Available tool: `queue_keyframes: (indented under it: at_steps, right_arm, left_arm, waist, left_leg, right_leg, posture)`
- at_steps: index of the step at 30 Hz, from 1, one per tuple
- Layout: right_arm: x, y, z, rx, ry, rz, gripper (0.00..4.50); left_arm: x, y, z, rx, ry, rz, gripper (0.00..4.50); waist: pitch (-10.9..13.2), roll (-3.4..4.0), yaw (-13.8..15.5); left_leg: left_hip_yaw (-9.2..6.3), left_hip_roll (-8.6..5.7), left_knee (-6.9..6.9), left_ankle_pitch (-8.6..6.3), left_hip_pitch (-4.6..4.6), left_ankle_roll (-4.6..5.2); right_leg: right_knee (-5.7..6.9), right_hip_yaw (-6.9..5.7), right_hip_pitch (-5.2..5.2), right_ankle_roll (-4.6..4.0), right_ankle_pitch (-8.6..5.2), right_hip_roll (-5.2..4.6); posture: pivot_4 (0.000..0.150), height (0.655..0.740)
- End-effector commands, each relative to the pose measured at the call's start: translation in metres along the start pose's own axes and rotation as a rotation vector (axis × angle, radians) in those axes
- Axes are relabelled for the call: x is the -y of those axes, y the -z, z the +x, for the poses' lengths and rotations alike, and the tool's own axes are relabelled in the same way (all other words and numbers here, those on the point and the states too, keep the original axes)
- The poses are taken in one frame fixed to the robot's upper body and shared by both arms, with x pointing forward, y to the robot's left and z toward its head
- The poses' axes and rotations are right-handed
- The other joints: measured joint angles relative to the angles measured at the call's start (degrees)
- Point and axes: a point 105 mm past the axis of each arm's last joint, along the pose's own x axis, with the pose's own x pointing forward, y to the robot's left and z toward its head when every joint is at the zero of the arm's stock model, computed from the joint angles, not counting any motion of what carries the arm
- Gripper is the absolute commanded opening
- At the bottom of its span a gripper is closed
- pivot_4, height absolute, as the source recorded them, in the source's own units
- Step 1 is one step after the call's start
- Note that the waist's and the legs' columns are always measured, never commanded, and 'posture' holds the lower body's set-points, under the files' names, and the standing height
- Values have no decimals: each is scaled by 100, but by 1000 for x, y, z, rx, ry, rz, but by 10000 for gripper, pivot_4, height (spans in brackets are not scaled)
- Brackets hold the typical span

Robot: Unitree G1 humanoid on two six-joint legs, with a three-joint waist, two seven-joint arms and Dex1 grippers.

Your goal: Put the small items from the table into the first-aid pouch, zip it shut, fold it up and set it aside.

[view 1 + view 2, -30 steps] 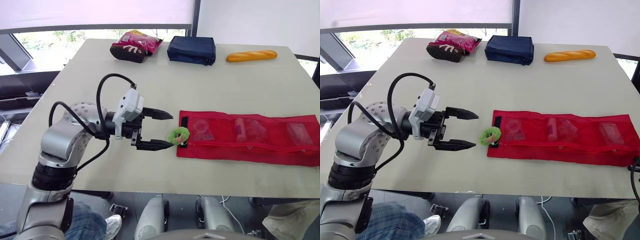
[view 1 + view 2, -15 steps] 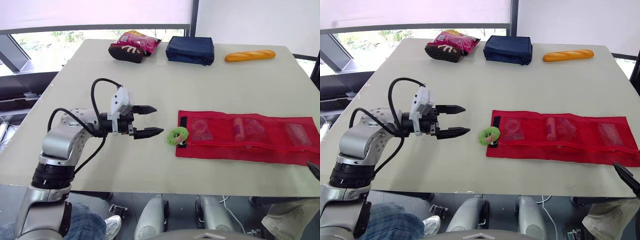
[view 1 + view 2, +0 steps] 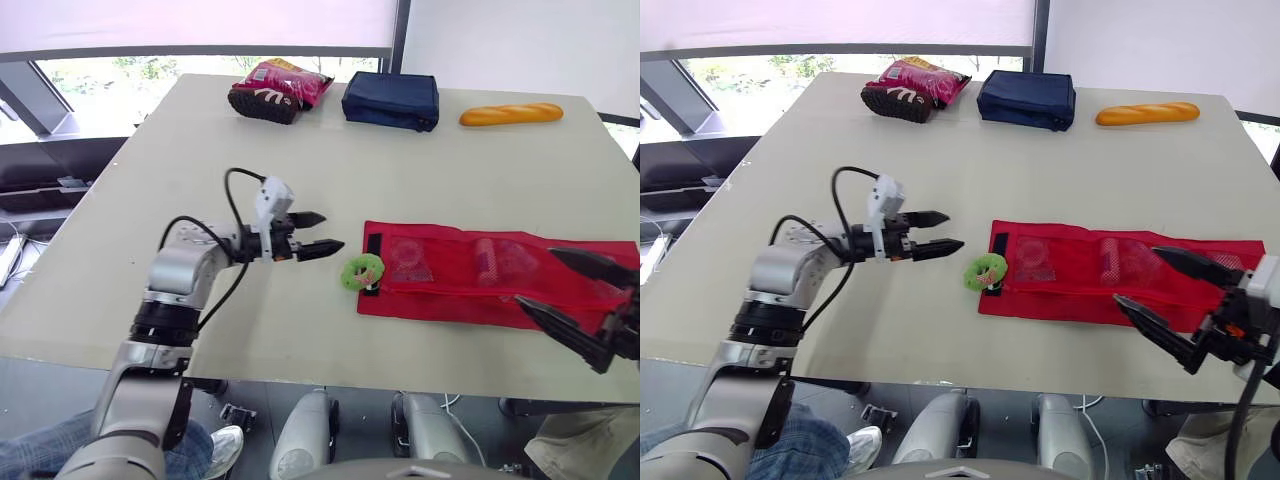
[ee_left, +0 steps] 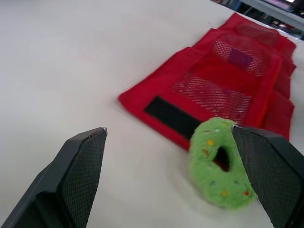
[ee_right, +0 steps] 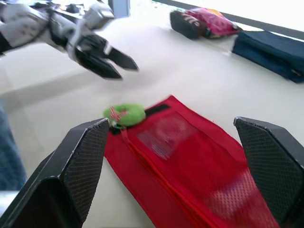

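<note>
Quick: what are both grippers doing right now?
Left gripper: open, empty, pointing at the green ring.
Right gripper: open, empty, by the red pouch.

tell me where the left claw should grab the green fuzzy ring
I'd pinch the band of the green ring, one finger through its hole, coming low from the robot's left. It sits at the left end of the red pouch, and the open left claw points at it from that side.

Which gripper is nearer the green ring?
Left. The left gripper is open just beside the green ring, not touching it; the right gripper hovers open over the red pouch's opposite end.
</note>
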Motion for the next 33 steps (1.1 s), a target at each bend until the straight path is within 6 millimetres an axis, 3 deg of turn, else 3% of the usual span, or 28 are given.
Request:
queue_keyframes:
  at_steps: [1, 7, 22, 32, 33]
  right_arm:
    - [-14, -9, 12, 33, -62, -15, 44800]
    - [-20, -12, 20, 53, -75, -20, 44800]
    - [-26, -16, 32, 83, -61, -40, 44800]
    - [-26, -14, 28, 86, -35, -42, 44800]
    - [-26, -14, 28, 85, -35, -42, 45000]
  left_arm:
    - [-8, -2, 12, -6, -20, -118, 45000]
    - [-19, 4, 31, -37, -47, -281, 45000]
    - [10, 23, 82, -185, 127, -431, 45000]
    - [12, -9, 88, -16, 206, -619, 45000]
    - [12, -9, 89, -15, 205, -623, 39793]
  waist:
    - [0, -1, -1]
    - [-1, -3, -2]
    - [-12, -10, 25]
    - [-15, -12, 48]
    - [-15, -12, 41]
  left_leg:
    - [0, 0, 0, 0, 1, 0]
    - [-2, -1, 1, 0, 0, 0]
    - [-9, -10, 2, 0, 2, 0]
    - [-23, -17, 4, -1, -2, 2]
    - [-23, -17, 4, -1, -2, 2]
  right_leg:
    - [1, 0, 0, 1, 0, 0]
    - [3, -1, 0, 1, 1, 1]
    - [2, -4, 8, -1, 1, -4]
    - [-7, -11, 19, 1, 1, -8]
    - [-7, -12, 19, 0, 1, -8]
  posture:
    - [1500, 7164]
    - [1500, 7164]
    - [1500, 7164]
    - [1500, 7164]
    - [1500, 7164]
